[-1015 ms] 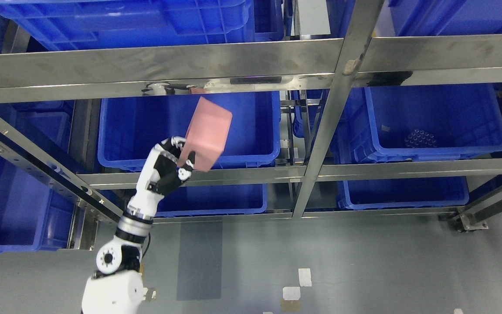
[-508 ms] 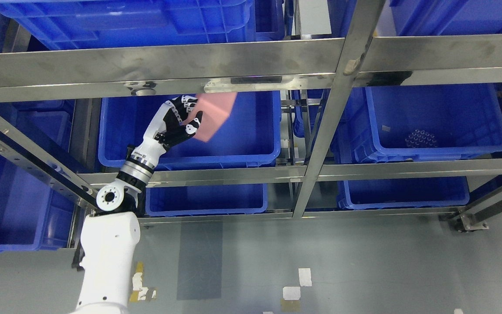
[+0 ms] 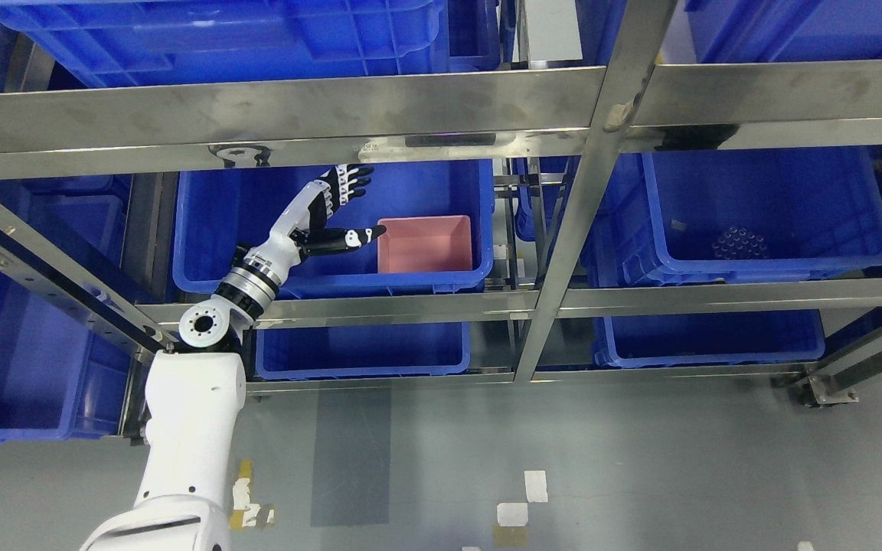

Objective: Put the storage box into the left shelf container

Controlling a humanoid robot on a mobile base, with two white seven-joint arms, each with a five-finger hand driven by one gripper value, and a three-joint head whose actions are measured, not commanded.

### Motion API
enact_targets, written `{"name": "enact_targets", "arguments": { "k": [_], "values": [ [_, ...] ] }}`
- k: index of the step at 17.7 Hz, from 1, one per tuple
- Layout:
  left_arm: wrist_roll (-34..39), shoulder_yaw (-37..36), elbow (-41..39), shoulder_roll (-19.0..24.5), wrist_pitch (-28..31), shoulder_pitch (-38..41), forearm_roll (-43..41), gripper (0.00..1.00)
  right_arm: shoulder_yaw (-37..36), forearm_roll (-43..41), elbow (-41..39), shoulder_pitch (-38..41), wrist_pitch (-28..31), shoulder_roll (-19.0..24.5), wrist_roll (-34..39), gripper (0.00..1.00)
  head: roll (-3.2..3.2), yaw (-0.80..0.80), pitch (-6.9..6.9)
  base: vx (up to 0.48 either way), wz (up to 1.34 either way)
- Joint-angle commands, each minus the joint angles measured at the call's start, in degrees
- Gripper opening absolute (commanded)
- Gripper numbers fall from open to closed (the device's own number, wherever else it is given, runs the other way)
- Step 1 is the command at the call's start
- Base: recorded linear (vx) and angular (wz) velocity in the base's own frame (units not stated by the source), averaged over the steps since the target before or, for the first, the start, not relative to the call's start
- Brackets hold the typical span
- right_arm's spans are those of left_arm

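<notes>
The pink storage box (image 3: 424, 244) sits upright, open side up, in the right front corner of the blue left shelf container (image 3: 257, 207) on the steel shelf (image 3: 410, 304). The left hand (image 3: 326, 214) hovers inside the container, fingers (image 3: 353, 177) spread, thumb tip just beside the box's left wall.

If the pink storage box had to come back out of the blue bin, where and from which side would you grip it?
Probably its left wall, from above. The pink storage box sits upright and open-topped in the right front corner of the blue bin, so its right and front walls look crowded. The open left hand is already beside the free left rim.
</notes>
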Motion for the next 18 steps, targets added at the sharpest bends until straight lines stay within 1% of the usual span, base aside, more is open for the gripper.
{"name": "enact_targets", "arguments": {
  "k": [1,3,6,8,9,11,12,14,15,18],
  "values": [
    [0.88,7.51,-7.92,1.0,-2.63,6.07,0.6,0.99,-0.17,-0.09,-1.0,-0.44,-0.04,-1.0,-0.29,1.0,0.0,0.0,0.0,0.0,0.0],
    [7.79,7.34,-15.55,1.0,-4.65,11.07,6.3,0.99,-0.17,-0.09,-1.0,-0.44,-0.04,-1.0,-0.29,1.0,0.0,0.0,0.0,0.0,0.0],
    [19.57,4.18,-28.39,1.0,-7.99,19.6,7.73,0.99,-0.17,-0.09,-1.0,-0.44,-0.04,-1.0,-0.21,1.0,0.0,0.0,0.0,0.0,0.0],
    [27.66,-0.46,-37.18,1.0,-8.61,26.71,7.73,0.99,-0.17,-0.09,-1.0,-0.44,-0.04,-1.0,-0.29,1.0,0.0,0.0,0.0,0.0,0.0],
    [32.91,-3.88,-42.0,1.0,-8.61,30.22,7.82,0.99,-0.17,-0.09,-1.0,-0.44,-0.04,-1.0,-0.3,1.0,0.0,0.0,0.0,0.0,0.0],
    [42.33,-9.08,-49.75,1.0,-8.61,35.16,7.73,0.99,-0.17,-0.09,-1.0,-0.44,-0.04,-1.0,-0.21,1.0,0.0,0.0,0.0,0.0,0.0],
    [43.94,-10.14,-52.39,1.0,-8.27,36.05,7.82,0.99,-0.17,-0.09,-1.0,-0.44,-0.04,-1.0,-0.21,1.0,0.0,0.0,0.0,0.0,0.0],
    [43.87,-10.33,-56.01,1.0,-6.87,36.94,7.82,0.99,-0.17,-0.09,-1.0,-0.44,-0.04,-1.0,-0.3,1.0,0.0,0.0,0.0,0.0,0.0],
    [43.87,-10.33,-56.11,1.0,-5.55,36.94,7.99,0.99,-0.17,-0.09,-1.0,-0.44,-0.04,-1.0,-0.21,1.0,0.0,0.0,0.0,0.0,0.0],
    [43.95,-10.24,-56.11,1.0,3.13,36.85,14.74,0.99,-0.17,-0.09,-1.0,-0.44,-0.04,-1.0,-0.3,1.0,0.0,0.0,0.0,0.0,0.0]
  ]
}}
